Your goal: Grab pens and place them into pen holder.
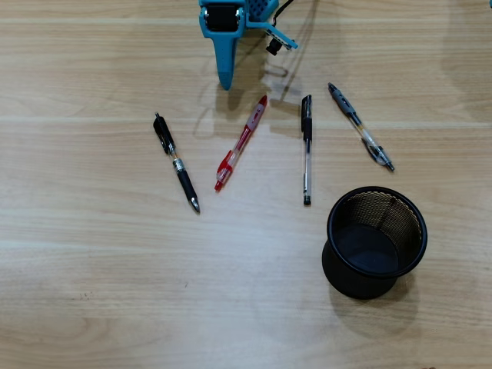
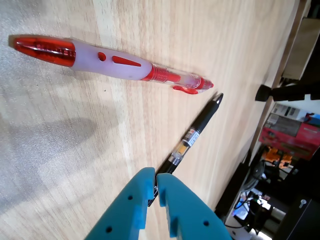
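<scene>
pincer (image 2: 152, 192): teal, jaws closed together, holding nothing, tip low over desk (image 1: 92, 292)
pens: 4 flat on desk; red pen (image 2: 110, 65) ahead of pincer, black pen (image 2: 197, 131) just beyond the tips
pen holder (image 1: 374, 242): upright, well apart from pincer
</scene>
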